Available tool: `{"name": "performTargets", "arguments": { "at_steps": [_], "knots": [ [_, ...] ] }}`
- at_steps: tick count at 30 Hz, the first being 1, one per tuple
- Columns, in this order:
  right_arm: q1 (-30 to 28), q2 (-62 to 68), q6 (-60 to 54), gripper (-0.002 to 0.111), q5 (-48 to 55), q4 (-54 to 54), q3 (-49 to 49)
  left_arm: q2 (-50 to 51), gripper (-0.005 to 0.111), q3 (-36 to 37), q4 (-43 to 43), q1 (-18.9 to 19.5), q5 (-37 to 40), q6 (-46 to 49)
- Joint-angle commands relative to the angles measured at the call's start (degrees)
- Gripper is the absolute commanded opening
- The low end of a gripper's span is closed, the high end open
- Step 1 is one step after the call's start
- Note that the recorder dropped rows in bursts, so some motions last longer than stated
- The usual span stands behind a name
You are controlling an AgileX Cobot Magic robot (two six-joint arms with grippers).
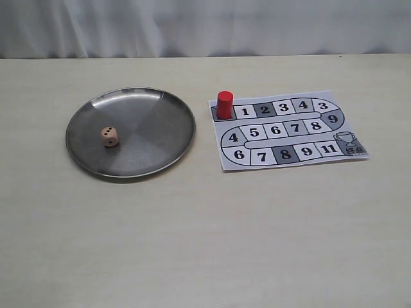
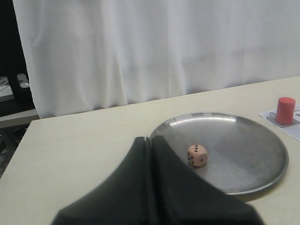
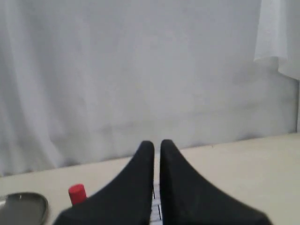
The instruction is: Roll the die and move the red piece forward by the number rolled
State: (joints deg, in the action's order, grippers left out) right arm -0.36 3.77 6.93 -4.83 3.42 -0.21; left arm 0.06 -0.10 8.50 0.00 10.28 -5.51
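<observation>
The die (image 1: 110,136) is seen in the plate (image 1: 154,128), the red piece (image 1: 225,104) on the board's (image 1: 276,130) far-left square. The left fingers (image 2: 139,157) and right fingers (image 3: 144,161) are held closed, empty.

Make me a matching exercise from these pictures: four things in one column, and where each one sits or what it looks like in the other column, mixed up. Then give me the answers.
Column one
1. die
2. red piece
3. metal plate
4. paper game board

Column two
A. stands upright at the start end of the numbered squares
B. lies flat on the table, on the right in the exterior view
C. rests inside the round dish
D. round and silver, on the left in the exterior view

Pairs: 1-C, 2-A, 3-D, 4-B
</observation>
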Motion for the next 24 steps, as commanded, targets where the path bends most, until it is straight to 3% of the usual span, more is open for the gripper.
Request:
{"name": "performTargets", "arguments": {
  "at_steps": [1, 15, 18, 24],
  "knots": [
    [-0.2, 8.6, -0.6, 0.004, -1.1, 0.2, 0.2, -0.1, 0.000, 0.1, -0.2, 0.0, -0.3, -0.1],
    [0.7, 51.8, 3.8, 0.005, -0.9, 0.2, -9.6, -0.1, 0.000, 0.1, -0.2, 0.0, -0.3, -0.1],
    [6.1, 60.1, 5.5, 0.005, -1.1, 0.2, -13.5, -0.1, 0.000, 0.1, -0.2, 0.0, -0.3, -0.1],
    [23.2, 74.4, 5.5, 0.006, -1.1, 0.2, -26.5, -0.1, 0.000, 0.1, -0.2, 0.0, -0.3, -0.1]
  ]
}}
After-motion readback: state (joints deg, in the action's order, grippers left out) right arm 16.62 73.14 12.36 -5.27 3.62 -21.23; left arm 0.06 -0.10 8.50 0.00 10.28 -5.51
